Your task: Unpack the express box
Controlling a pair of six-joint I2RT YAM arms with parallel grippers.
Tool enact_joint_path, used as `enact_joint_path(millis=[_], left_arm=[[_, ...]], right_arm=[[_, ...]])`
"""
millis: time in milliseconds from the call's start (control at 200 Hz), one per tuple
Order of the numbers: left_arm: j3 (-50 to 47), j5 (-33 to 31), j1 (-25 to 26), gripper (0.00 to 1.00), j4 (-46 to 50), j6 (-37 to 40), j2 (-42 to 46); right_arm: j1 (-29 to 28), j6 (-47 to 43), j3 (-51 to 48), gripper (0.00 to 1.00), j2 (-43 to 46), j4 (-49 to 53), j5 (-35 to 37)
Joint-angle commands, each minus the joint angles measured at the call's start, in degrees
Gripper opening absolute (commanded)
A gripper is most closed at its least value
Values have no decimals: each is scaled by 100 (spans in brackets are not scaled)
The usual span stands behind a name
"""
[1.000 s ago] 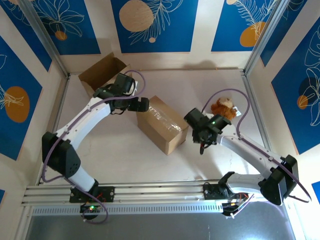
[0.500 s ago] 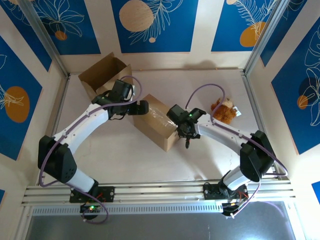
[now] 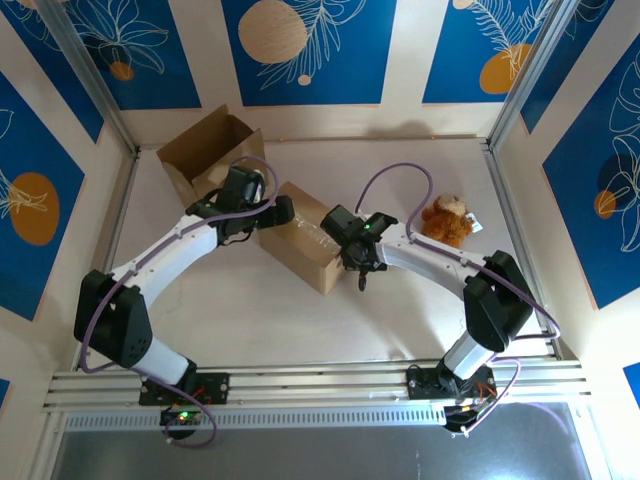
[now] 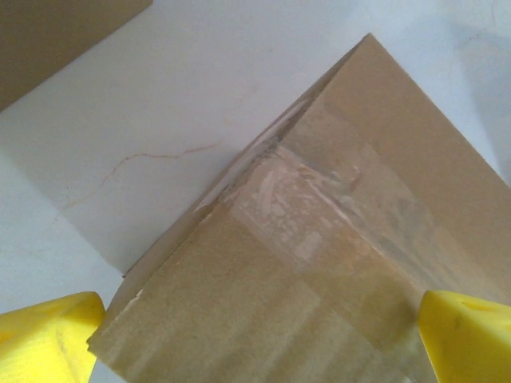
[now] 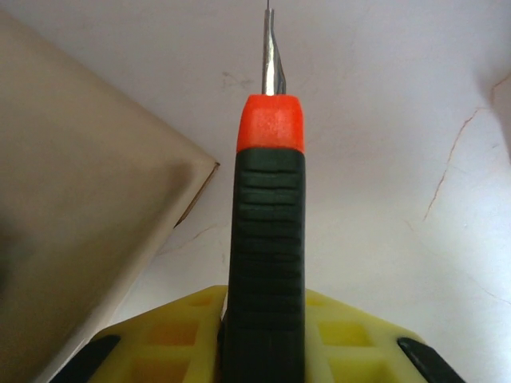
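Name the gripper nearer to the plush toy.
Right. The right gripper, holding a knife, is at the taped box's end facing the plush toy; the left gripper is beyond, at the box's far end.

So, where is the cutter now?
The right gripper holds the cutter just off the right end of the taped box, near the middle of the table in the top view.

The white bench (image 3: 400,310) carries three items: a taped cardboard box (image 3: 310,250) near the centre, an open cardboard box (image 3: 205,145) at the far left corner, and a brown plush toy (image 3: 447,220) toward the right, apart from both.
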State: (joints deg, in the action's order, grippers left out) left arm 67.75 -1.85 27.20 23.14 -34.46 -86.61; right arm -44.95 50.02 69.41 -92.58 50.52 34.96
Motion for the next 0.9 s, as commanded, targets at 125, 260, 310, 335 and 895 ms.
enact_joint_path(millis=[125, 260, 310, 335, 895], left_arm=[[-298, -201, -39, 100, -1216, -55, -38], [-303, -380, -38, 100, -1343, 100, -75], [-281, -449, -36, 100, -1303, 139, -76], [-281, -500, -35, 100, -1279, 154, -63], [423, -845, -186, 100, -472, 677, -231]], right_arm=[[-127, 157, 79, 0, -30, -130, -167], [-137, 204, -43, 0, 34, -124, -200], [-136, 218, -80, 0, 72, -117, -200], [-136, 232, -99, 0, 87, -101, -200], [797, -268, -393, 0, 573, -236, -531]])
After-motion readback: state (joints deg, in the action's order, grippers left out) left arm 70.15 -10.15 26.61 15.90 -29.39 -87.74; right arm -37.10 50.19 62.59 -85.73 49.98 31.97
